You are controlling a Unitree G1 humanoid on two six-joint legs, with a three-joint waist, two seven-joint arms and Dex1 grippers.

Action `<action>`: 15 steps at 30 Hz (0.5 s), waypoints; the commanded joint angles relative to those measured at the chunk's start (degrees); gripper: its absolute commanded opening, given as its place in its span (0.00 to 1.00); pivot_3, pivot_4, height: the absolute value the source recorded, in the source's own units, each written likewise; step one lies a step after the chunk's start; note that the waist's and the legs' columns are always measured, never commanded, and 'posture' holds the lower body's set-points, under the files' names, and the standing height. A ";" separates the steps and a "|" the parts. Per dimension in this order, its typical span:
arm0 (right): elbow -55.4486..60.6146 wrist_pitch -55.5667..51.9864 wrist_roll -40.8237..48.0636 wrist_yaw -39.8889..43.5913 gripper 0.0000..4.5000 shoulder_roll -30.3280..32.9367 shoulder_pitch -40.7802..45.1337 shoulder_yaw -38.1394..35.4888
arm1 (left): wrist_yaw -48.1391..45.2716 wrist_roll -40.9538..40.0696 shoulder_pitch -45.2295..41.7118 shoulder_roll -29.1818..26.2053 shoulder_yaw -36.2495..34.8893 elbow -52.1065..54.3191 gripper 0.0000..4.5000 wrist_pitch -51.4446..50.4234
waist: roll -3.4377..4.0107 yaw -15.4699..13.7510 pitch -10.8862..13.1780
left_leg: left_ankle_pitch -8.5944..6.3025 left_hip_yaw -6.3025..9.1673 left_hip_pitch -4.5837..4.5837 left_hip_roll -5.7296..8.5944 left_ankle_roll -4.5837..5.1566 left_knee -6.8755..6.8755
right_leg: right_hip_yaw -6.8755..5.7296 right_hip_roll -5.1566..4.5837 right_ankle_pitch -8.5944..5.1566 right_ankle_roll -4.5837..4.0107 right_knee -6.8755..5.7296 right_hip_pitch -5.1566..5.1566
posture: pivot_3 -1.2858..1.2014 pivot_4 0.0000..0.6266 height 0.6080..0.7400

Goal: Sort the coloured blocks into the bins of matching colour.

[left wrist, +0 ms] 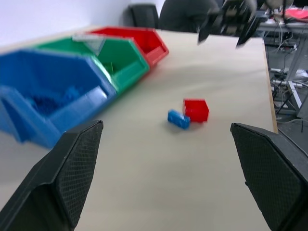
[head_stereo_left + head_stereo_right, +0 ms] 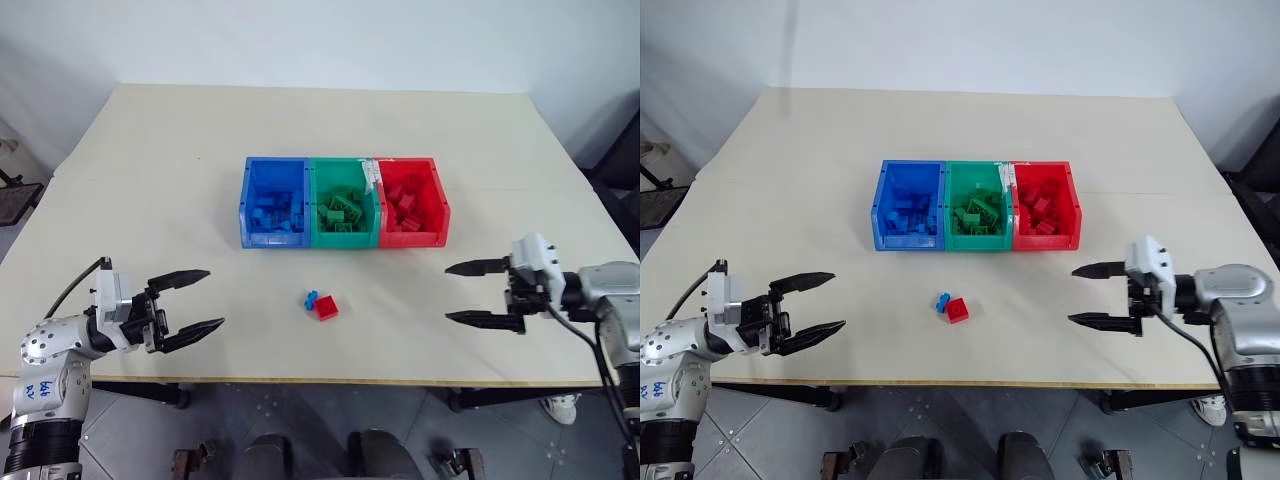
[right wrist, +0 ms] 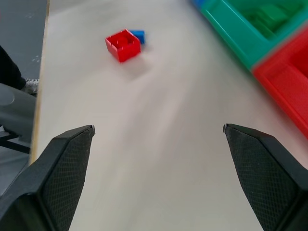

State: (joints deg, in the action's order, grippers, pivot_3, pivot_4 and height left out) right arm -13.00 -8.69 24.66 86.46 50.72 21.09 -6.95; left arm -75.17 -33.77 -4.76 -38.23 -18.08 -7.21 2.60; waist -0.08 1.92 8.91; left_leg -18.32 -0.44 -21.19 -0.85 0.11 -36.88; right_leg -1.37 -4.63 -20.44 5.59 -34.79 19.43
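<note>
Near the front edge of the surface, two bricks are left unsorted: a red block and a small blue block touching its side, both lying in front of the green bin and apart from it. Behind them the three joined bins sit in a row at mid-surface, the blue bin on the robot's left and the red bin on its right. Each bin already holds a heap of bricks of its own colour, so most of the sorting looks done; judging by what lies loose, one red drop and one blue drop remain. No green brick is seen outside its bin.

The left tool hovers at the front left of the surface, its jaws spread wide and holding nothing. The right tool hangs at the front right, jaws equally wide and empty, pointing inward toward the bricks.

Room for moving is generous. Bare surface lies on both sides of the two bricks and between them and the bins, so either tool can come in level from its side without meeting anything. The tight spot is the pair itself: since the bricks touch, closing on one risks nudging the other. The front edge is near, so a push toward the robot could send a brick off.
</note>
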 commanded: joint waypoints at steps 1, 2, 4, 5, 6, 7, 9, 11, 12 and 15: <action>-2.82 1.91 2.57 4.36 0.99 1.86 -0.48 -3.12 | 1.38 -0.97 2.13 0.41 -1.46 4.49 1.00 0.51 | 0.00 -0.17 0.00 | 0.00 0.01 0.00 0.00 0.00 0.00 | 0.00 0.00 0.00 0.00 0.01 -0.01 | 0.52 0.24 1.00; -3.63 2.49 2.29 4.34 0.99 2.19 -0.52 -3.19 | 2.25 -1.05 3.01 0.76 -1.43 5.97 1.00 0.37 | 0.00 -0.22 0.00 | -0.01 0.01 -0.01 0.00 0.01 0.00 | 0.03 -0.01 0.00 -0.01 0.01 -0.01 | 0.52 0.24 1.00; -4.71 3.51 1.65 4.48 0.99 2.75 -0.37 -2.81 | 3.98 -1.02 5.13 1.47 -1.12 9.87 1.00 0.04 | 0.01 -0.32 0.00 | -0.03 0.01 -0.02 0.01 0.04 -0.02 | 0.10 -0.03 0.00 -0.01 0.05 -0.01 | 0.52 0.24 1.00; -4.93 3.72 1.32 4.10 0.99 2.77 -0.08 -2.46 | 4.67 -1.03 5.83 1.61 -0.89 11.41 1.00 -0.41 | 0.02 -0.36 0.01 | -0.03 0.01 -0.02 0.02 0.05 -0.02 | 0.11 -0.04 0.00 -0.01 0.07 -0.03 | 0.52 0.24 1.00; -5.06 3.70 1.11 3.44 0.99 2.55 0.41 -2.15 | 5.27 -0.62 6.17 1.65 -0.46 12.59 1.00 -0.54 | 0.02 -0.38 0.01 | -0.04 0.01 -0.03 0.02 0.06 -0.04 | 0.12 -0.04 -0.01 -0.01 0.10 -0.02 | 0.52 0.24 1.00; -4.99 3.36 1.05 2.76 0.99 2.21 1.00 -1.83 | 6.08 -0.12 6.19 1.70 0.26 13.86 1.00 -0.82 | 0.03 -0.40 0.02 | -0.04 0.03 -0.04 0.03 0.06 -0.05 | 0.13 -0.04 -0.01 -0.02 0.18 -0.03 | 0.52 0.24 1.00; -4.68 2.77 0.91 1.84 0.99 1.56 1.96 -1.18 | 9.43 2.12 5.40 2.14 2.59 16.66 1.00 -2.10 | 0.09 -0.40 0.04 | -0.04 0.03 -0.04 0.03 0.06 -0.08 | 0.13 -0.04 -0.01 -0.03 0.23 -0.03 | 0.52 0.24 1.00; -4.46 2.31 0.65 1.24 0.99 1.12 2.72 -0.42 | 12.10 3.71 3.94 2.58 5.56 19.33 1.00 -3.91 | 0.15 -0.45 0.07 | -0.04 0.03 -0.04 0.04 0.06 -0.09 | 0.14 -0.04 -0.01 -0.03 0.32 -0.09 | 0.52 0.24 1.00; -4.46 2.23 0.54 1.03 0.99 0.94 3.03 -0.08 | 13.79 4.67 3.18 2.66 6.95 20.52 1.00 -5.27 | 0.15 -0.42 0.07 | -0.04 0.03 -0.04 0.04 0.06 -0.10 | 0.15 -0.04 -0.01 -0.03 0.32 -0.09 | 0.52 0.24 1.00; -4.52 2.35 0.23 0.93 0.99 0.60 3.89 0.68 | 19.60 8.71 0.16 2.99 11.96 23.29 1.00 -10.46 | 0.15 -0.48 0.08 | -0.04 0.03 -0.04 0.05 0.06 -0.09 | 0.15 -0.02 -0.01 -0.02 0.19 -0.09 | 0.52 0.24 1.00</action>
State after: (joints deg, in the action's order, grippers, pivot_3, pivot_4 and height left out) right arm -18.37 -6.41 24.61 86.88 51.46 24.20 -5.99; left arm -58.66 -27.30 -3.65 -35.30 -8.24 13.13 -5.47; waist 0.07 1.44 8.99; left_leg -18.36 -0.41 -21.25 -0.80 0.18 -36.97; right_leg -1.22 -4.65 -20.45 5.57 -34.64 19.33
